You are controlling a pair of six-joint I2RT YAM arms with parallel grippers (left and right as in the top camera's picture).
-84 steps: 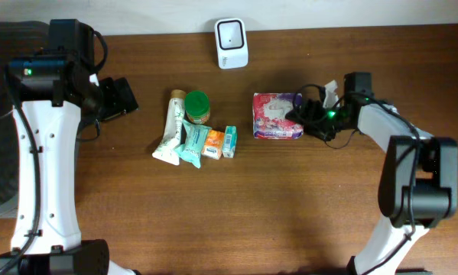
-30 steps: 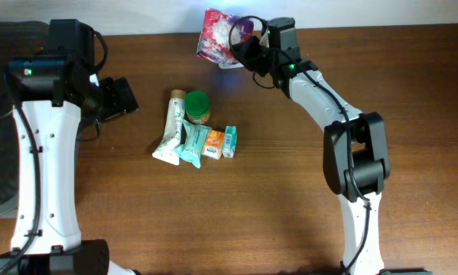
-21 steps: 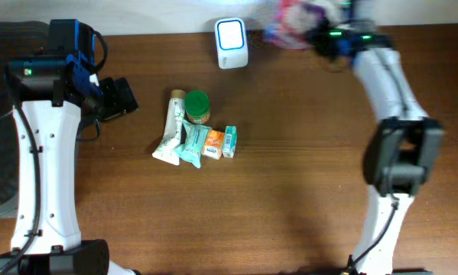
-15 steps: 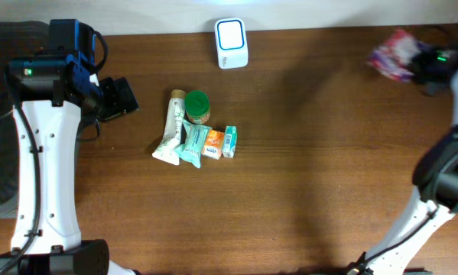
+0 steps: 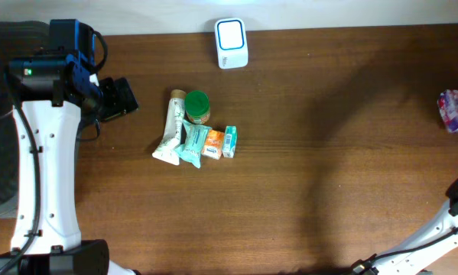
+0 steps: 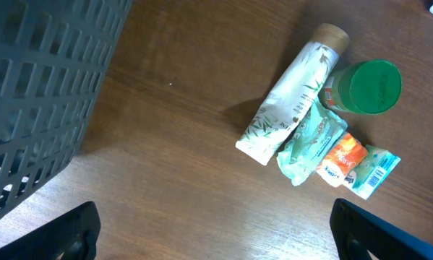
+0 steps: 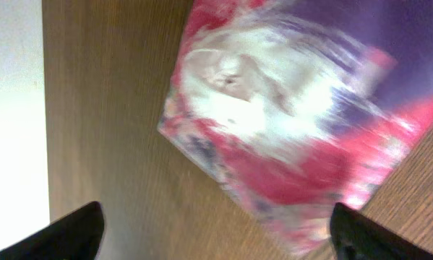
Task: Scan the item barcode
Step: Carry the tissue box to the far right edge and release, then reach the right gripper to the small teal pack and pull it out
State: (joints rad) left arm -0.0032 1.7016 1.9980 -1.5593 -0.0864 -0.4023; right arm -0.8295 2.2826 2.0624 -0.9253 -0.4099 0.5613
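The pink and purple packet is lying at the far right edge of the bench, well apart from the white barcode scanner, which is standing at the back edge near the middle. In the right wrist view this packet is filling most of the picture, very blurred, and the right claw is standing with its fingers wide apart at the two lower corners, so it is not clamping the packet. I am judging that this one item is now being left aside, but the pictures are not showing if its code was really read. Near the scanner, five other items are waiting close together: a white tube, a green-lidded jar, a teal pouch, an orange packet and a small green and white box. No claw is touching them, so most of the work is probably remaining. The left claw is hanging with its fingers apart and empty, between the grey basket and this group.
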